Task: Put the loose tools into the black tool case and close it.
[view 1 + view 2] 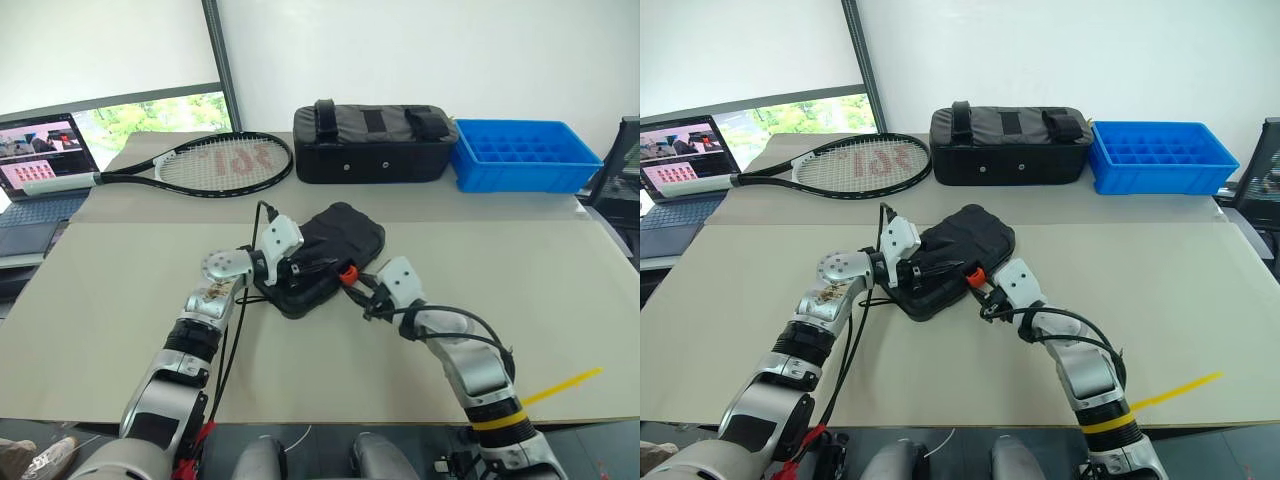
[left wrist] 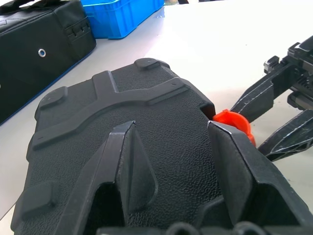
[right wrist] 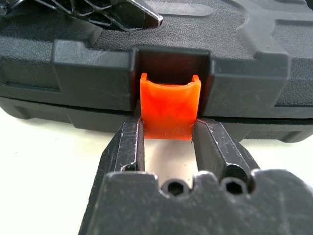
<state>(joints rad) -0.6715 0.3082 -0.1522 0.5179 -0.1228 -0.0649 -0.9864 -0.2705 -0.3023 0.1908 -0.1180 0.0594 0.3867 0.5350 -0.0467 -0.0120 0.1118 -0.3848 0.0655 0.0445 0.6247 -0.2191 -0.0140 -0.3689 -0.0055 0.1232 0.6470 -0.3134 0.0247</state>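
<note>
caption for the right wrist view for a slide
Right gripper shut on the orange latch of the lid-down black tool case.

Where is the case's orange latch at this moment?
The orange latch sits on the closed black tool case's front edge, mid-table, between the right claw's fingers, with the left claw over the lid.

We count one black tool case (image 1: 335,250) with one orange latch (image 3: 169,106), one tennis racket (image 1: 200,163), one black fabric bag (image 1: 372,143), one blue crate (image 1: 525,155), one laptop (image 1: 40,165), plus two grippers.
</note>
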